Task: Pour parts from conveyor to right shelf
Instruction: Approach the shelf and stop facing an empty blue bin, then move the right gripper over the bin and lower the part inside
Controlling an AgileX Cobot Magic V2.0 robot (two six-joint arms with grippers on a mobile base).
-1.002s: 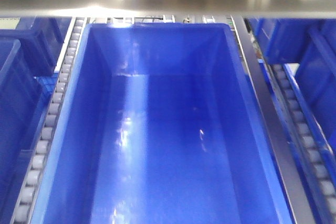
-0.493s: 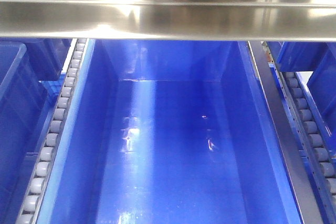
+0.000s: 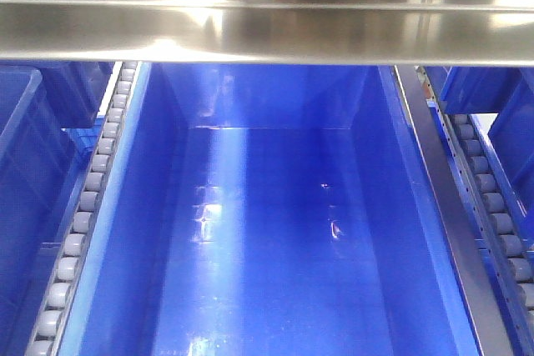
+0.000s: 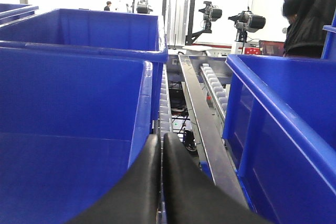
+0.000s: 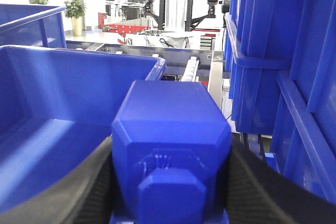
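My right gripper point(image 5: 170, 182) is shut on the part, a bright blue block point(image 5: 170, 145) with a square nub facing the camera. It holds the block just above the near rim of a big open blue bin point(image 5: 63, 93). The left gripper point(image 4: 161, 142) is shut with nothing between its black fingers and hangs over the gap between two bins. The right shelf shows in the front view as a shiny steel beam point(image 3: 267, 35) above a deep blue bin point(image 3: 125, 206) whose floor is bare. The conveyor is out of view.
Grey roller tracks point(image 3: 83, 206) run down both sides of the middle bin. In the left wrist view a steel rail point(image 4: 202, 119) lies between a left bin point(image 4: 73, 129) and a right bin point(image 4: 283, 108). Stacked bins point(image 5: 273, 51) stand close on the right. A person point(image 4: 310, 14) is behind.
Since a second ago the front view has shifted: the steel beam sits lower in the picture and hides the bin's far rim. Nothing has changed over the last half second.
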